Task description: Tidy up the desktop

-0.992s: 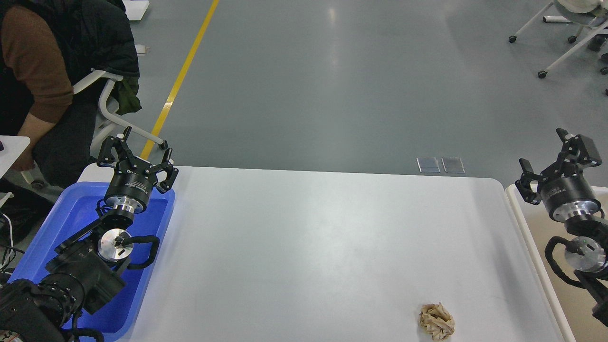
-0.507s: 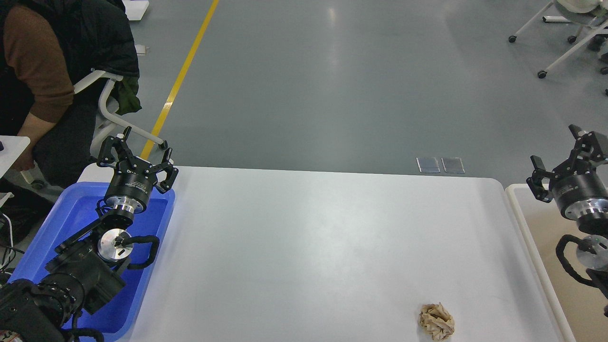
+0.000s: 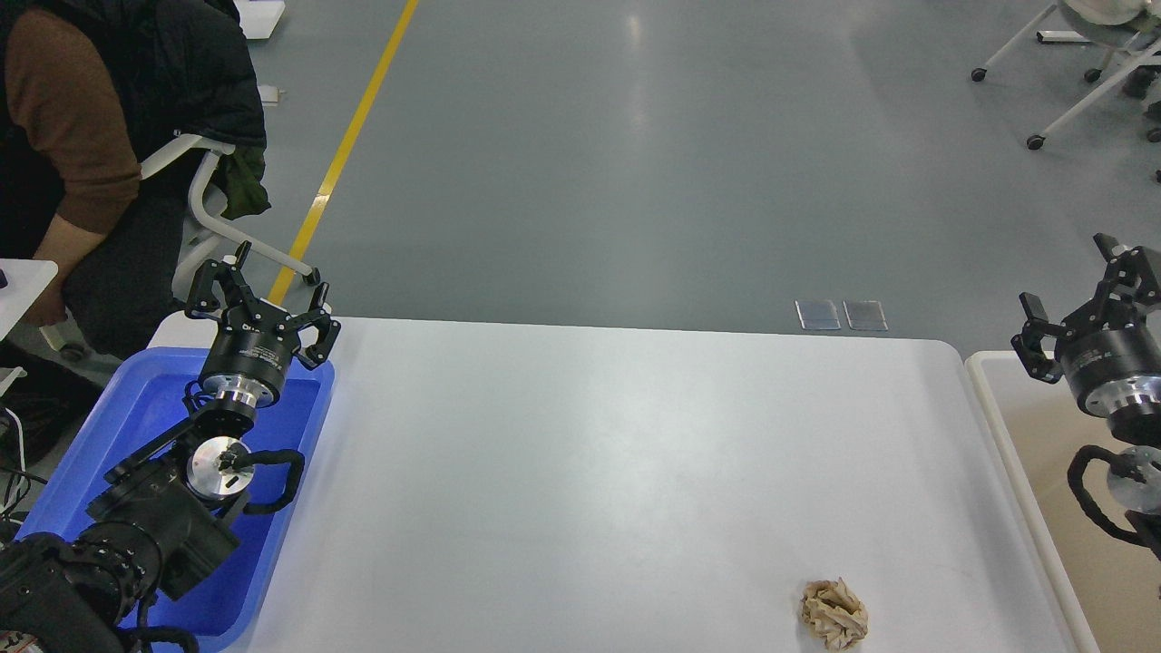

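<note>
The right end effector (image 3: 1079, 295) has been shifted further to the right and slightly higher than in the frames before, so that part of its arm is now cut off by the view's edge; its fingers are seen spread apart, with nothing held between them. It is held above the beige bin (image 3: 984, 381), whose white rim lies just below and to its left. The left end effector (image 3: 263, 295) has not been moved: it is kept above the far end of the blue tray (image 3: 136, 413), with its fingers spread and empty. The white table (image 3: 590, 453) extends between the two end effectors, to the right of the left one and to the left of the right one. A crumpled tan paper ball (image 3: 834, 614) is left in the same place on the table, near its front edge, well apart from the right end effector and nearer the viewer than it, and far to the right of the left end effector.
</note>
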Tool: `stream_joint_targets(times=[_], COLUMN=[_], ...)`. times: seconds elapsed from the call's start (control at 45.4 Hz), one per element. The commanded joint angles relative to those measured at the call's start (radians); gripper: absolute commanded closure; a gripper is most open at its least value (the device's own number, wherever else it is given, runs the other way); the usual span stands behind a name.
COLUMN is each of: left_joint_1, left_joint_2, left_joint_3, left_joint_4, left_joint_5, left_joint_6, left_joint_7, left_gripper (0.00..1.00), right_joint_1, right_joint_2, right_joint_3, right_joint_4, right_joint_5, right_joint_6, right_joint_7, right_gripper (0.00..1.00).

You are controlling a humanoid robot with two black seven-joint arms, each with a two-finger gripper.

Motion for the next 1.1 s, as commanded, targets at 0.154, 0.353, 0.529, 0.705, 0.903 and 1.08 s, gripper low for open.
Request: stream_joint_targets(times=[0.154, 0.353, 0.529, 0.705, 0.903, 1.08], left_joint_1=[0.0, 0.0, 0.0, 0.0, 0.0, 0.0], left_joint_2=[0.0, 0.0, 0.0, 0.0, 0.0, 0.0], left_joint_3=[0.001, -0.001, -0.001, -0.001, -0.001, 0.001], left_joint_4=[0.0, 0.0, 0.0, 0.0, 0.0, 0.0], left_joint_5=[0.0, 0.0, 0.0, 0.0, 0.0, 0.0], left_joint_6=[0.0, 0.0, 0.0, 0.0, 0.0, 0.0], left_joint_7=[0.0, 0.0, 0.0, 0.0, 0.0, 0.0], left_gripper=[0.0, 0.0, 0.0, 0.0, 0.0, 0.0], right_joint_1=[0.005, -0.003, 0.008, 0.039, 0.115, 0.223], right_joint_2=[-0.005, -0.011, -0.01, -0.01, -0.073, -0.154], right_joint_3=[0.0, 0.0, -0.008, -0.04, -0.294, -0.572], right_joint_4=[0.001, 0.01, 0.01, 0.02, 0.033, 0.053], right_joint_5=[0.0, 0.0, 0.0, -0.003, -0.043, -0.133], right_joint_6=[-0.001, 0.0, -0.001, 0.003, 0.002, -0.003], right_joint_7=[0.001, 0.0, 0.001, -0.002, -0.002, 0.0], right_gripper=[0.0, 0.0, 0.0, 0.0, 0.0, 0.0])
